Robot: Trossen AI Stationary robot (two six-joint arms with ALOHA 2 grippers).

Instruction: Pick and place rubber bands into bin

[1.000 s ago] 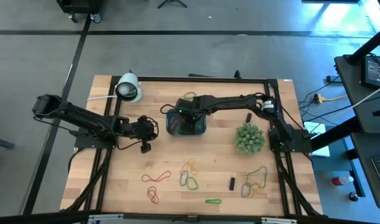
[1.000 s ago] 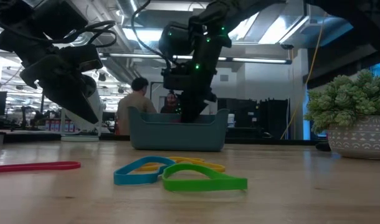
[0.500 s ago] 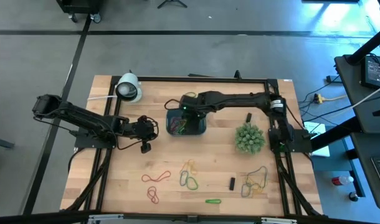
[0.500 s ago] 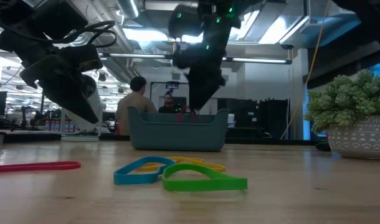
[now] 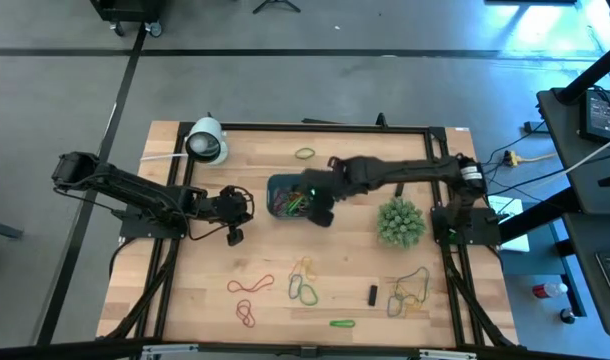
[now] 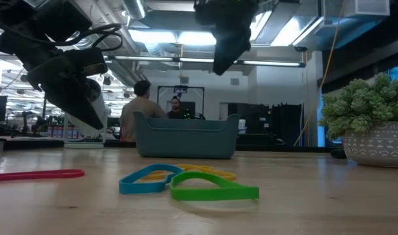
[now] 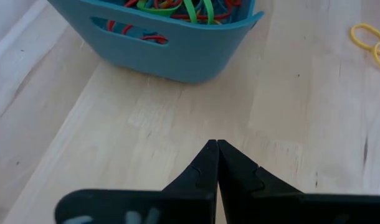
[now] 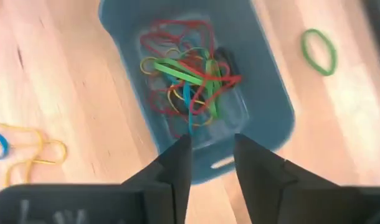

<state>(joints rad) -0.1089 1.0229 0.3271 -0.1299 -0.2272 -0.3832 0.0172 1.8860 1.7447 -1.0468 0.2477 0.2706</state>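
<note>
Rubber bands (image 8: 187, 78) now lie in bin (image 8: 265, 93); right gripper (image 8: 212, 158) has risen, empty.

The bin (image 8: 265, 93) is blue-teal, and the tangle of rubber bands (image 8: 189, 78) inside it mixes red, green, yellow and a strand of blue. On the pale, light-grained wooden table (image 5: 185, 290), a single green band (image 5: 304, 153) lies beyond the bin, red bands (image 5: 248, 286) lie on the near left, a yellow, blue and green cluster (image 5: 304, 282) sits at the middle, and a bright green band (image 5: 342, 323) lies near the front edge. The plant ball (image 5: 400, 221) is green and stands in a white patterned pot (image 6: 380, 145). Both arms are black, as are the small oblong blocks (image 5: 372, 294). The dome-shaped object (image 5: 206, 141) is white.
</note>
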